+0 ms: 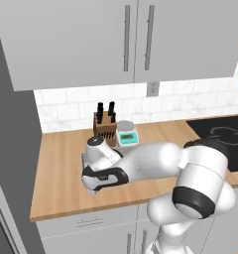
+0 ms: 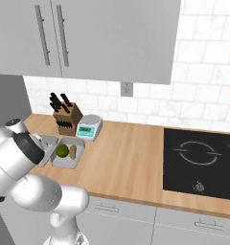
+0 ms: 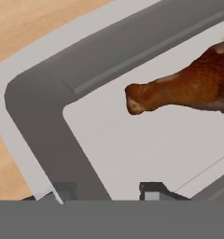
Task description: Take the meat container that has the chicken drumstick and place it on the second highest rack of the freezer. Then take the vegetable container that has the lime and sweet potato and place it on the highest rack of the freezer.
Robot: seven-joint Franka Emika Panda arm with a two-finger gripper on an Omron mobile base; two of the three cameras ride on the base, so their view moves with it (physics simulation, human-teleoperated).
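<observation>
While fingers (image 3: 104,191) straddle grey wall of meat container (image 3: 44,116), seemingly mid-closing, grip unconfirmed: tray looks stiff, light, smooth; chicken drumstick (image 3: 188,88) loose inside, may slide; keep level.

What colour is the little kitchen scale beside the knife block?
White with a teal front panel and a silver top plate; the scale shows best in the right base view, beside the knife block.
</observation>
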